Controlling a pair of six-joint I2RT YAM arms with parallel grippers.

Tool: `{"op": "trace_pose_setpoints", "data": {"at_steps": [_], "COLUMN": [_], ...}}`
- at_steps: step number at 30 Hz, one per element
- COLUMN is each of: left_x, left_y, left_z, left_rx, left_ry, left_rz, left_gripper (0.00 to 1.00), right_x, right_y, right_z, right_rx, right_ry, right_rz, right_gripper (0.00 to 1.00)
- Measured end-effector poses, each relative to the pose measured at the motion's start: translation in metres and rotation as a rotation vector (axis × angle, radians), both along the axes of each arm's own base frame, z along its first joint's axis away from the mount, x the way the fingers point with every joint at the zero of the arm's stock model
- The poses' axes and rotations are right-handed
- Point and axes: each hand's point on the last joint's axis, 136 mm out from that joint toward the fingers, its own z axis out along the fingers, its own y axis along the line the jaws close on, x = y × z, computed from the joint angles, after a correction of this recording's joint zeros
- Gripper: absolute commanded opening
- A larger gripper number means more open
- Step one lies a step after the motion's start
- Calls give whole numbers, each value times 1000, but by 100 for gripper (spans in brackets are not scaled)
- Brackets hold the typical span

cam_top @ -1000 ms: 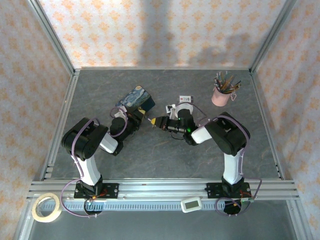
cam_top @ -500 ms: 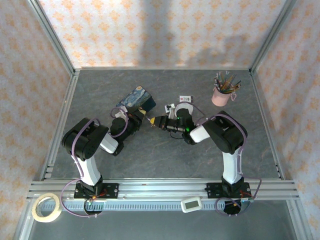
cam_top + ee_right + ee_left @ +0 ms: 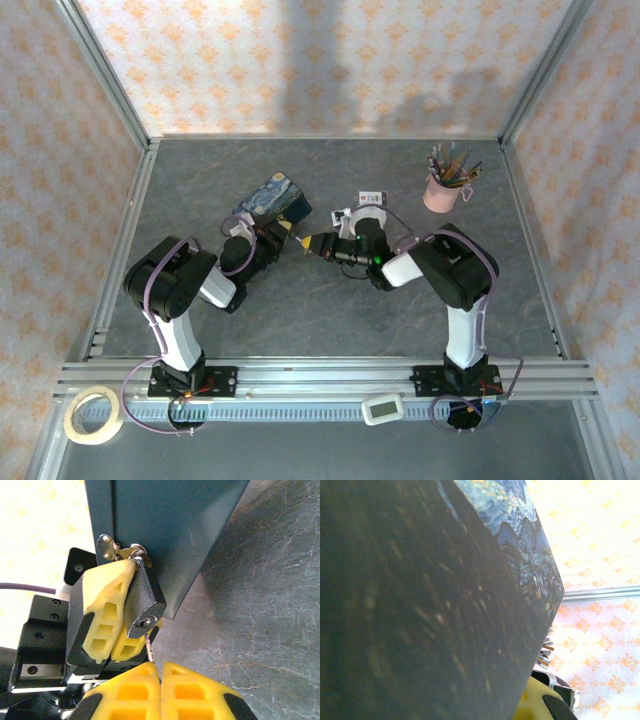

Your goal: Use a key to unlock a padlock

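The left tool [image 3: 284,228] pinches the padlock [image 3: 145,597] hanging on the tin [image 3: 165,530], the right tool [image 3: 160,669] pinches the key [image 3: 148,647], its tip just below the keyhole; insertion, turning and release remain.

Toward you the surface [image 3: 320,320] lies open; the blue tin [image 3: 270,195] blocks just beyond the padlock [image 3: 146,599], pen cup [image 3: 441,191] well right.

High overview, wrist close-ups sharing tin [image 3: 272,195]
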Motion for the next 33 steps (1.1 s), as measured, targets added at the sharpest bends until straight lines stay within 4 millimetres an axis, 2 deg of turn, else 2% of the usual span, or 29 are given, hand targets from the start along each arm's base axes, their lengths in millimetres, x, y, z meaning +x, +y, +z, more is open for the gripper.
{"op": "trace_pose_setpoints", "data": {"at_steps": [33], "left_x": [-2], "left_y": [-4], "left_z": [2], "left_rx": [-2], "left_ry": [-6], "left_rz": [-7], "left_gripper": [0], "right_x": [7], "right_y": [-1], "right_z": [4], "right_rx": [19], "right_ry": [11], "right_rz": [-8], "right_gripper": [0]}}
